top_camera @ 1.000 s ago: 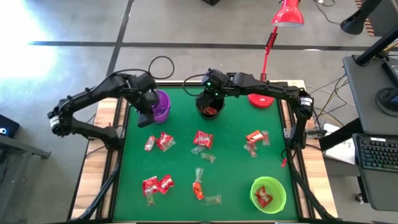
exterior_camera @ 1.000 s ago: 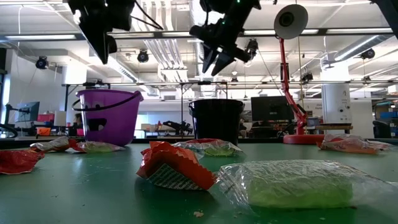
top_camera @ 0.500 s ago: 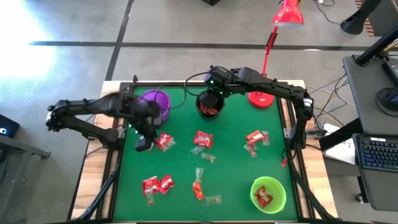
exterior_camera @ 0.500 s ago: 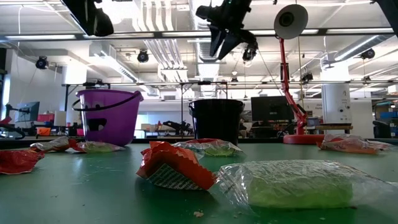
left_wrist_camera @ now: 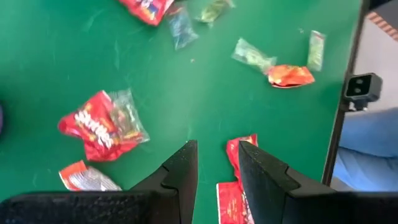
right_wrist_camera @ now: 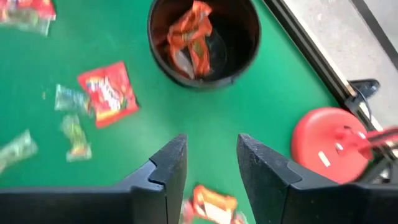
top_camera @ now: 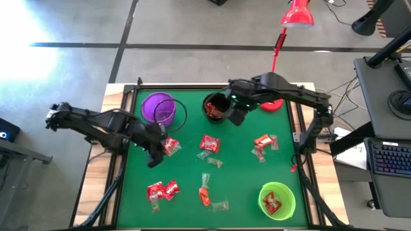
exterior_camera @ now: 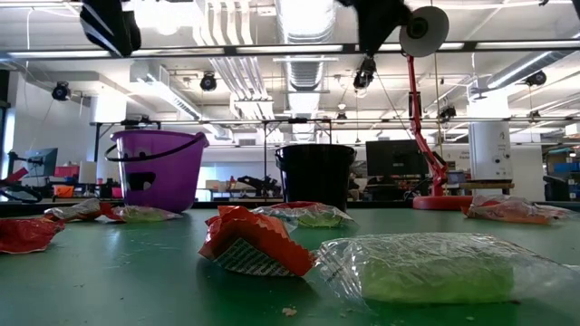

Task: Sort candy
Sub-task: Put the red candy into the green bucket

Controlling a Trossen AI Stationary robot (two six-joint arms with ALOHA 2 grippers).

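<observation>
Several small wrapped candies lie flat on the green table: a red one [top_camera: 169, 146] by my left gripper, others at the middle [top_camera: 210, 144], right [top_camera: 263, 142] and near left [top_camera: 162, 190]. My left gripper [top_camera: 154, 154] hovers open and empty over the table's left part; in its wrist view [left_wrist_camera: 217, 158] a red candy [left_wrist_camera: 101, 126] lies ahead and another [left_wrist_camera: 236, 163] lies below the fingers. My right gripper [top_camera: 236, 116] hangs open and empty just right of the black cup [top_camera: 216, 107], which holds orange-red candy [right_wrist_camera: 191, 34]. The purple cup [top_camera: 158, 108] stands far left.
A green cup [top_camera: 277, 199] with candy inside stands at the near right corner. A red lamp's base [top_camera: 268, 102] sits at the far right edge, its post rising behind. Clear and orange candies [top_camera: 205, 193] lie near the middle front. Bare green mat lies between the candy groups.
My left gripper has swung away from the purple cup toward the near edge and now hangs over the red candy on the left. My right gripper has drawn back from above the black cup toward the table's right and slightly nearer.
</observation>
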